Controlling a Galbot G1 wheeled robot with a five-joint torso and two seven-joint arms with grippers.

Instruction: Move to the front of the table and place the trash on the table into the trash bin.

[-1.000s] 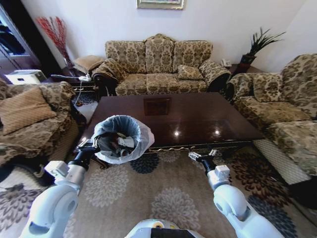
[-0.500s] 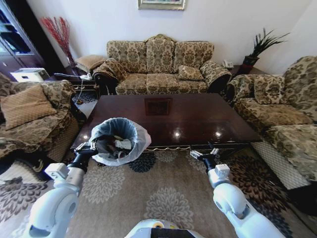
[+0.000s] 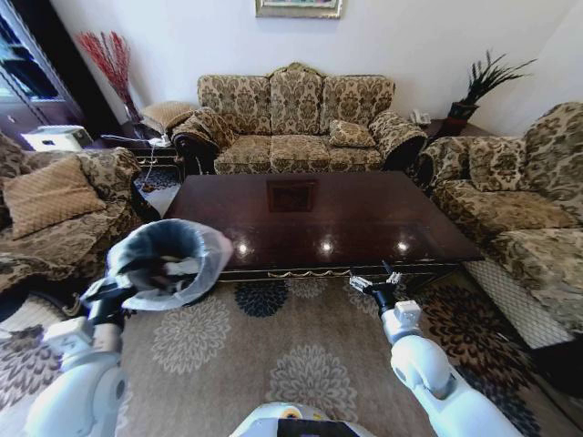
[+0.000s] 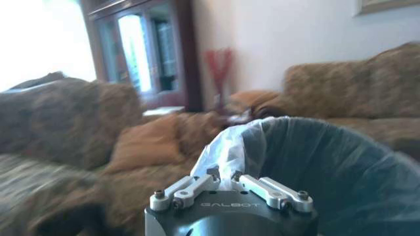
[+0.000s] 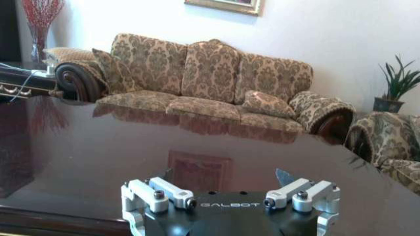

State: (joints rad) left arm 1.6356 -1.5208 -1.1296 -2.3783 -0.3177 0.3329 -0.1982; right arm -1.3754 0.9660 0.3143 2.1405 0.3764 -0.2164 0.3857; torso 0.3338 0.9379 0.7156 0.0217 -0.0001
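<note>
Left hand [image 3: 102,293] clamped on the rim of the trash bin [image 3: 167,261], fingers [image 4: 195,184] drawn together on the plastic liner edge, seen in the left wrist view. The bin is carried off the floor, out in front of the hand and tilted, its mouth turned up toward the camera. Inside the bag: dark and white scraps of trash [image 3: 173,265], too blurred to tell apart.

Change from 0.5 s ago: the bin and left hand have swung out to the robot's left and slightly down. Earlier the bin overlapped the near-left corner of the table [image 3: 364,214]; now it still overlaps that corner. The bin image is smeared, so it is in motion.

Right hand [image 3: 375,284] holds just short of the table's near carved edge, fingers [image 5: 164,192] spread apart, gripping nothing. It sits in the same place as 0.5 s ago.

Table top ahead of the right hand is glossy, reflecting the sofa [image 5: 210,73] beyond its far side. Camera framing is nearly unchanged.
</note>
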